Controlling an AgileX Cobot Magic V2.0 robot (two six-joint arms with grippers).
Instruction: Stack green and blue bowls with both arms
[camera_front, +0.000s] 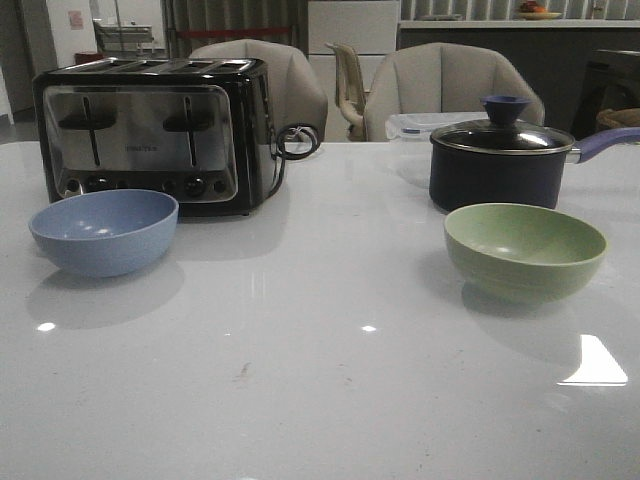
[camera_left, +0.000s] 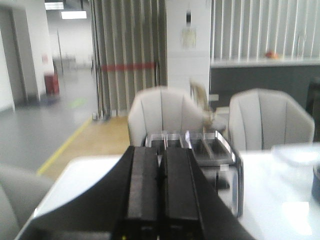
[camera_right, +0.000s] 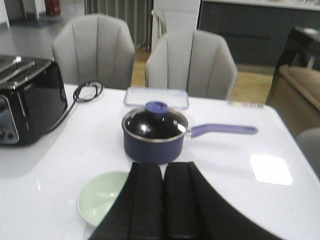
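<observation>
The grey-blue bowl stands upright on the white table's left side, in front of the toaster. The pale green bowl stands upright on the right side, in front of the saucepan; it also shows in the right wrist view, partly hidden by the fingers. Neither arm shows in the front view. My left gripper is shut and empty, held above the table and pointing toward the toaster. My right gripper is shut and empty, above the table, with the green bowl just beside it and the saucepan beyond.
A black and chrome toaster with its coiled cord stands at the back left. A dark navy saucepan with a glass lid and purple handle stands at the back right. A clear lidded container lies behind it. Grey chairs stand beyond the table.
</observation>
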